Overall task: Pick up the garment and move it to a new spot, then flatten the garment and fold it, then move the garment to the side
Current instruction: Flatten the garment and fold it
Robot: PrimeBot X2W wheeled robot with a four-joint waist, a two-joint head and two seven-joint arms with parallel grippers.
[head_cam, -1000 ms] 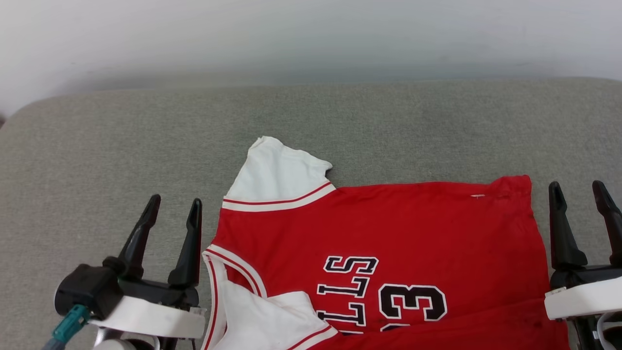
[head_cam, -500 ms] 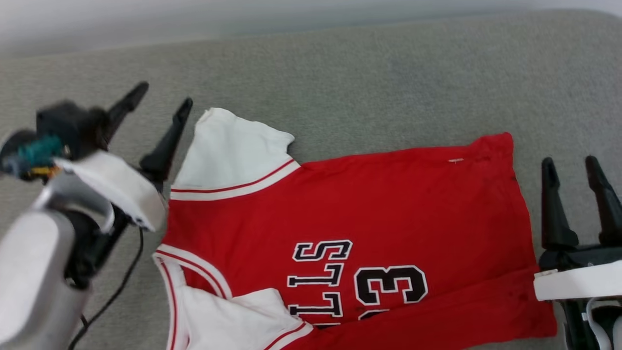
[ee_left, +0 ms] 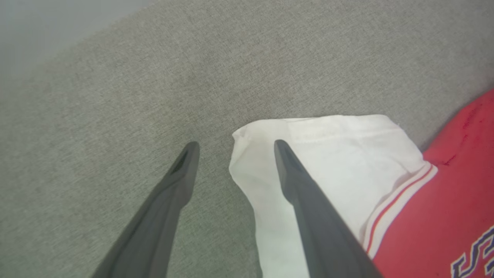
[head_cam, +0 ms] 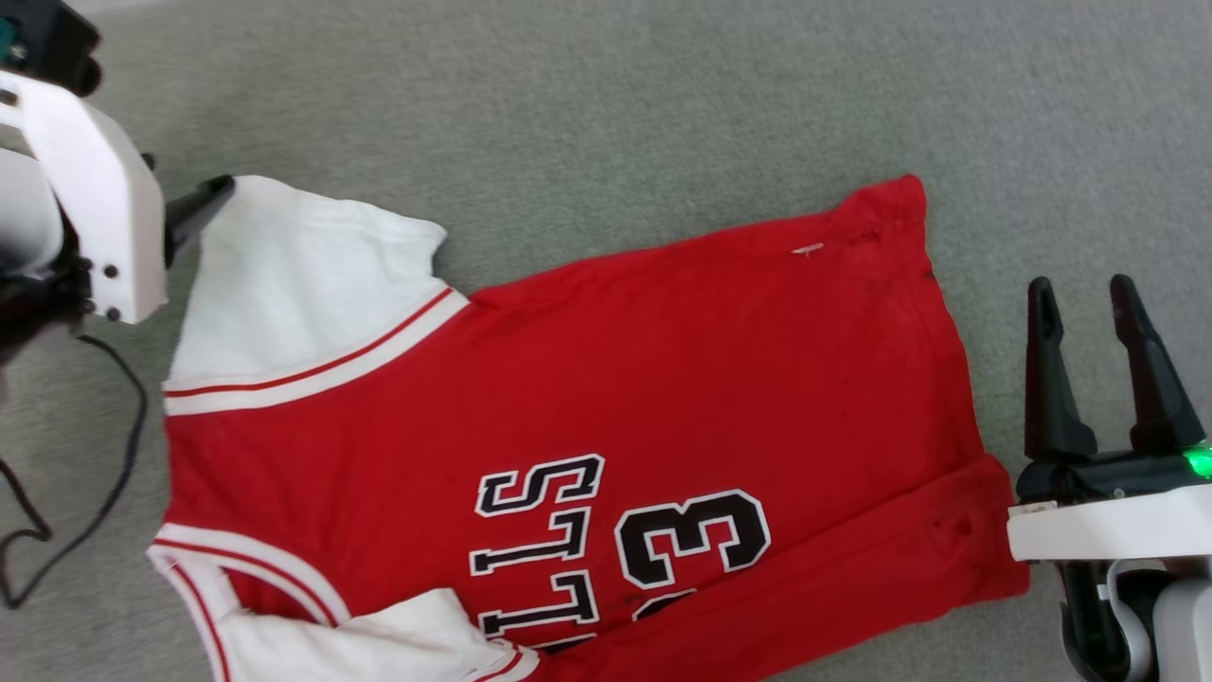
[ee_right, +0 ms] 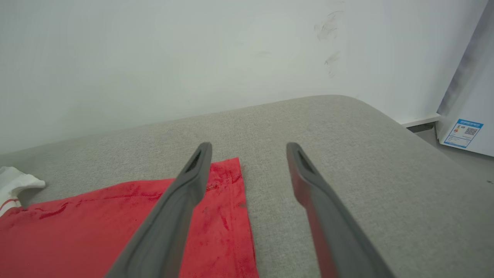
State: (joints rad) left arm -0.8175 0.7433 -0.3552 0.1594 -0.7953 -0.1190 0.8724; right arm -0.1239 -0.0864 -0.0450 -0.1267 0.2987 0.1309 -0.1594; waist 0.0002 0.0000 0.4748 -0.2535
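Plainly, the left gripper [ee_left: 235,146] is the one to watch. Its jaws stand wide, holding nothing, with one finger above the far white sleeve [ee_left: 347,162] and the other above bare cushion [head_cam: 615,104] beside the sleeve's corner. If it closes there, I judge it could catch only a thin edge that slips free. It could also drag the sleeve into a bunch and undo the flat lie. A loose black cable [head_cam: 118,455] trails beside that arm (it might snag on a sweep).

The garment [head_cam: 587,379] lies spread on the grey cushion, lettering up, collar end toward the left and hem [head_cam: 937,294] toward the right. Its near sleeve [head_cam: 379,639] is tucked over the body, and the near edge [head_cam: 852,568] looks doubled back. A pinch there may lift one layer only.

The right gripper [head_cam: 1080,284] hangs just beside the hem, apart from it, jaws wide and empty.

The cloth is thin, limp knit: a red body, plain white sleeves with striped trim, black white-edged letters and a "3" [head_cam: 691,535]. The cushion is coarse woven fabric, likely grippy enough to resist sliding.
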